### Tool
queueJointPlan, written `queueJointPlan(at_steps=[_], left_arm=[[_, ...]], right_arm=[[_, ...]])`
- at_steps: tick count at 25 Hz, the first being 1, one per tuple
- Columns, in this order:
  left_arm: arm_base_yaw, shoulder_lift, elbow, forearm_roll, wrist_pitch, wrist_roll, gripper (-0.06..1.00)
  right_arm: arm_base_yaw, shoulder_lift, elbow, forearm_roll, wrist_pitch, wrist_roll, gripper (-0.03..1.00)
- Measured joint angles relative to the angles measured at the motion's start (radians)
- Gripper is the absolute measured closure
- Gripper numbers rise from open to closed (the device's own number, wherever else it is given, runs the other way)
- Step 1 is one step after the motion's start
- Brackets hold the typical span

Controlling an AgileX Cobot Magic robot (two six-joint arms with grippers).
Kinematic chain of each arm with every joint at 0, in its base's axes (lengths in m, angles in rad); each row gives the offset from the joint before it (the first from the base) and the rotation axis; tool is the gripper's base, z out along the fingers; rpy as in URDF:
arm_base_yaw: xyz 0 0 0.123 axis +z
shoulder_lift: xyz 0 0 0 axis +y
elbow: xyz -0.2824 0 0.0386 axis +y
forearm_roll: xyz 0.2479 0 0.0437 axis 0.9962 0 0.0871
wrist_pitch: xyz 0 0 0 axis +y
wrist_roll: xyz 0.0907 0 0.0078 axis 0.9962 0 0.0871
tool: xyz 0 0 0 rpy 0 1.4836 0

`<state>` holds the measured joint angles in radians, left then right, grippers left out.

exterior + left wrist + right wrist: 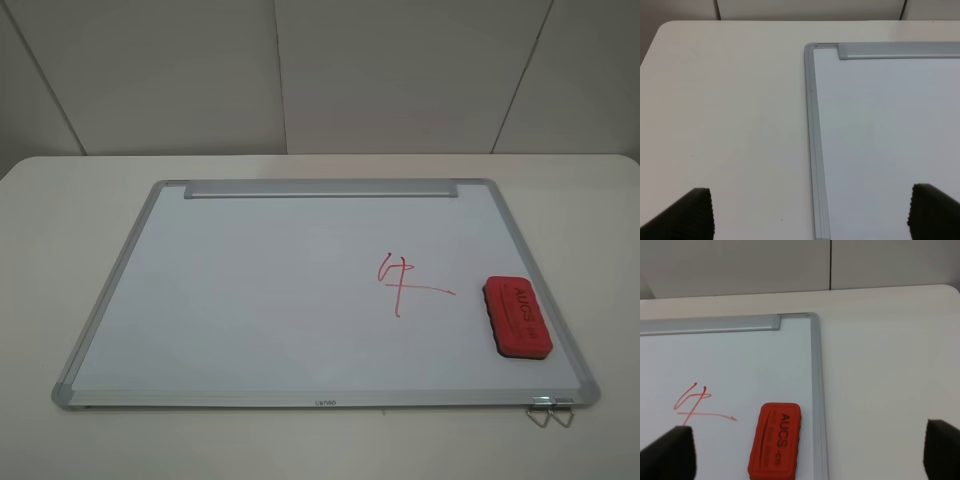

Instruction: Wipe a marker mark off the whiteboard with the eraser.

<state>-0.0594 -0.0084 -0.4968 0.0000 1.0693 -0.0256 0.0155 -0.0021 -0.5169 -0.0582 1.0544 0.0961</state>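
Observation:
The whiteboard point(250, 290) lies flat on the table, silver-framed. The red eraser point(517, 315) rests on its right side near the frame, lettering up, also in the right wrist view point(776, 439). Left of it is a red scribble with a long horizontal tail point(400, 280), point(697, 402). The marker mark of stacked strokes shows in the exterior and right wrist views. My right gripper point(806, 450) is open, above the board's right edge, short of the eraser. My left gripper point(812, 212) is open over the board's left frame point(812, 125). Neither gripper appears in the exterior view.
A metal tray strip point(320, 188) runs along the board's far edge. Metal clips point(550, 411) stick out at the near right corner. White table point(60, 220) surrounds the board; a pale wall stands behind.

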Motion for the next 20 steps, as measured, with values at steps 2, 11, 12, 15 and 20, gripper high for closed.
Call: queueJointPlan(at_steps=[2,11,12,15,20], left_arm=[[0.000,0.000,0.000,0.000,0.000,0.000,0.17],[0.000,0.000,0.000,0.000,0.000,0.000,0.17],[0.000,0.000,0.000,0.000,0.000,0.000,0.17],[0.000,0.000,0.000,0.000,0.000,0.000,0.17],[0.000,0.000,0.000,0.000,0.000,0.000,0.17]], right_arm=[[0.000,0.000,0.000,0.000,0.000,0.000,0.15],[0.000,0.000,0.000,0.000,0.000,0.000,0.15],[0.000,0.000,0.000,0.000,0.000,0.000,0.15],[0.000,0.000,0.000,0.000,0.000,0.000,0.15],[-0.007,0.000,0.000,0.000,0.000,0.000,0.15]])
